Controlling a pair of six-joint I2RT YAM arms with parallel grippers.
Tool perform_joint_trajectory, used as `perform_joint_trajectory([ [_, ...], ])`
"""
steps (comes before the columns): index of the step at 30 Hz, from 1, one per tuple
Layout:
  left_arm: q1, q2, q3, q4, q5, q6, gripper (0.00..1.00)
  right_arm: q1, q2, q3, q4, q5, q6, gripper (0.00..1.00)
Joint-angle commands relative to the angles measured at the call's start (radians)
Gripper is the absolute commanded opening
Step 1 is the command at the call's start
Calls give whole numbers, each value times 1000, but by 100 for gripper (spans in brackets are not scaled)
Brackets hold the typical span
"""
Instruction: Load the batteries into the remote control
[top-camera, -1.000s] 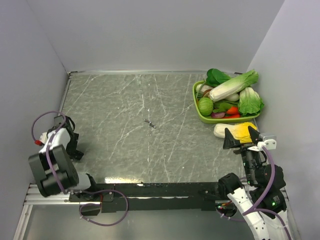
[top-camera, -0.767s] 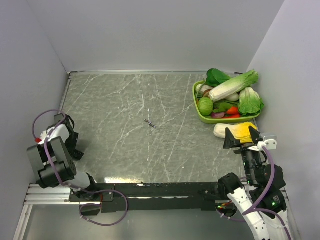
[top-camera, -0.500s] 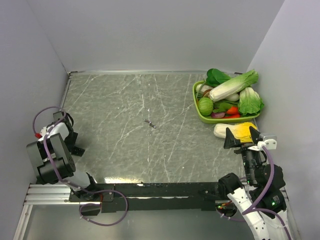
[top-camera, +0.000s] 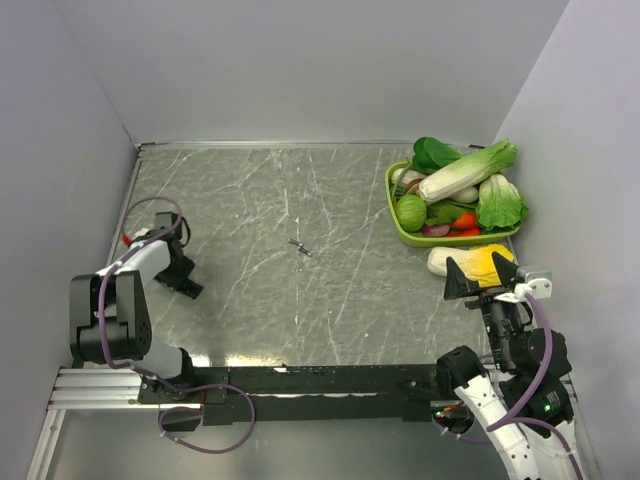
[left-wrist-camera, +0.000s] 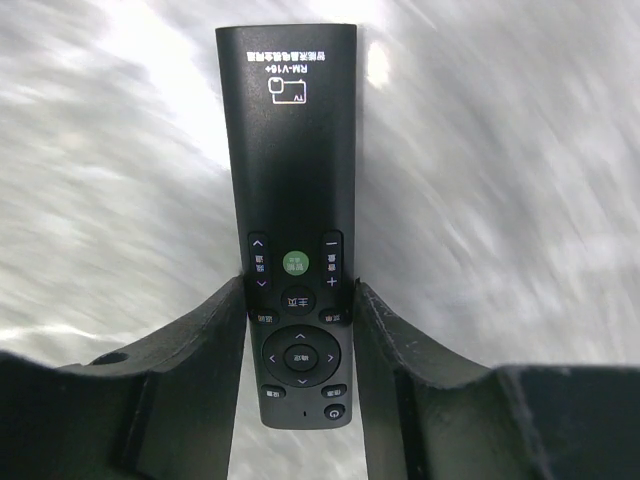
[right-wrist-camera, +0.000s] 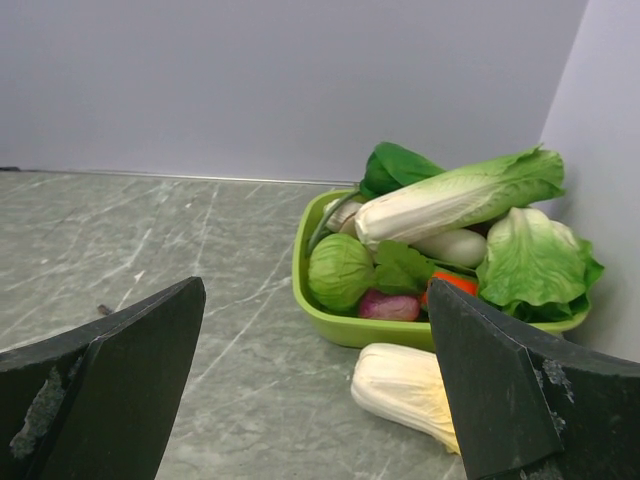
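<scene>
The remote control (left-wrist-camera: 290, 200) sits face up between the two fingers of the left gripper (left-wrist-camera: 300, 300), its buttons showing, a green round button near its middle and its printed end pointing away from the wrist. The fingers (left-wrist-camera: 215, 340) press against both long edges at the button end, beside the ring of direction keys, so the left gripper is closed on the remote, gripping it across its width. The grey surface behind it is blurred in the left wrist view, and whether the remote rests on that surface or is lifted off it cannot be told. From above, the left arm reaches over the left part of the table (top-camera: 250, 190). The batteries (top-camera: 299, 246) show only as a tiny dark speck near the middle of the table, well apart from the left arm and too small to make out further. The right gripper (right-wrist-camera: 315, 300) hangs near the right edge with its jaws spread wide and nothing between them, facing a green tray (top-camera: 392, 215) heaped with toy vegetables in the far right corner. A pale yellow-white vegetable (right-wrist-camera: 400, 385) lies on the table just beside the tray's near side. The table is grey stone-patterned with pale veins, enclosed left, back and right by plain light grey walls (top-camera: 300, 70)
</scene>
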Motion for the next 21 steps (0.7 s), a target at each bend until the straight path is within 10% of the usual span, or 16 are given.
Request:
perform_joint_trajectory([
  [1, -168, -10, 12, 25, 141, 28, 38, 9, 27, 42, -13, -62, 46, 100],
  [21, -799, 85, 99, 12, 157, 130, 40, 10, 457, 113, -53, -591, 301, 100],
])
